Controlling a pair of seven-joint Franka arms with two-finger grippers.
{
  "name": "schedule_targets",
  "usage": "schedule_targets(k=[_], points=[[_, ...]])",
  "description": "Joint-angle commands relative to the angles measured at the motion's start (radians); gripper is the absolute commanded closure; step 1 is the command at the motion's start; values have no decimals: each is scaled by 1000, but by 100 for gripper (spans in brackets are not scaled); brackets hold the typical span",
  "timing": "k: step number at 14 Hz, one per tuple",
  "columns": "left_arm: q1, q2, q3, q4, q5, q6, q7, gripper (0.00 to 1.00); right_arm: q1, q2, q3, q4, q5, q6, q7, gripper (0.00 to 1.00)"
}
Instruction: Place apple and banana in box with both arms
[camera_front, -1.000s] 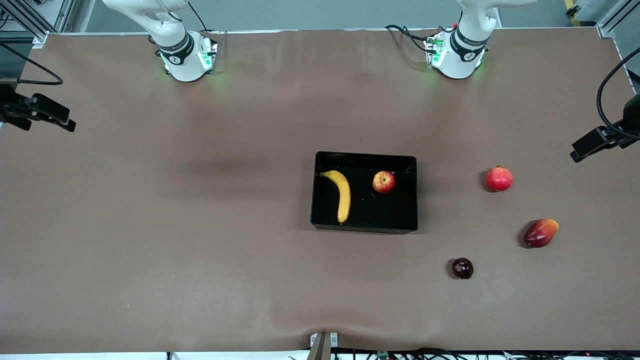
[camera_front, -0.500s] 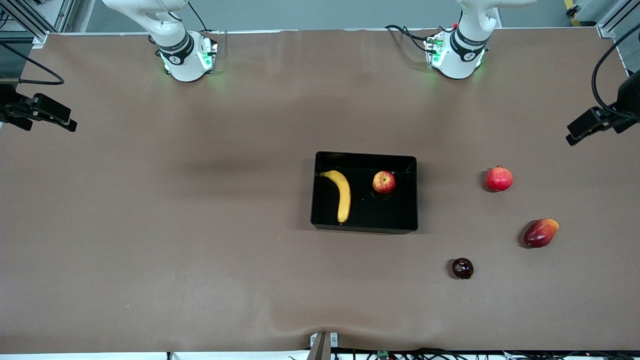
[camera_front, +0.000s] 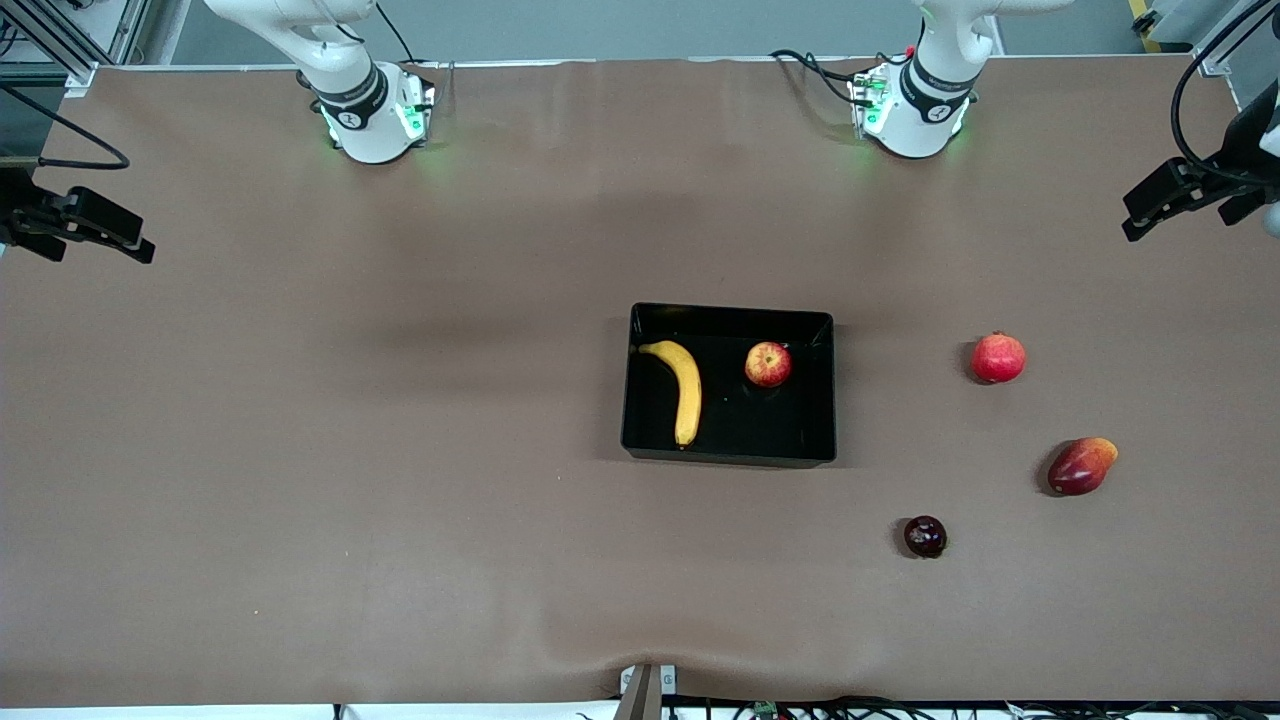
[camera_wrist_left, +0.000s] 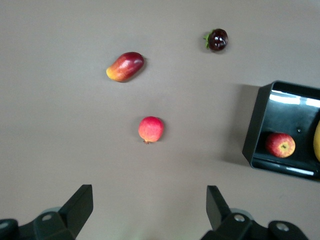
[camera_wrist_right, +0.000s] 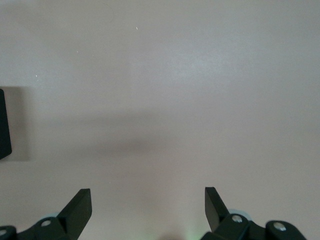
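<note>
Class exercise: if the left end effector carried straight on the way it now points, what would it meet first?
Probably bare table. The open left end effector points down at the tabletop, with the pomegranate closest to its line but apparently clear of it; depth is hard to judge.

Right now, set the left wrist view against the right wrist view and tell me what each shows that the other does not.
Only the left wrist view shows fruit: the small red-and-yellow apple lying in the box, an edge of the curved yellow banana, and on the brown table a round red pomegranate, a red-yellow mango and a dark purple round fruit.

Only the right wrist view shows the open right gripper over bare table.

Both show the glossy black plastic box; the left gripper is open too.
</note>
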Motion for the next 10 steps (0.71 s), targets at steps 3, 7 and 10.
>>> schedule_targets(k=[3, 7, 10], points=[[9, -11, -4, 24, -62, -27, 36, 0, -4, 7, 0, 18, 11, -5, 8, 0], [0, -10, -12, 24, -63, -27, 54, 0, -3, 7, 0, 18, 5, -5, 5, 0], [2, -8, -30, 23, -62, -39, 54, 0, 3, 7, 0, 17, 6, -7, 5, 0]])
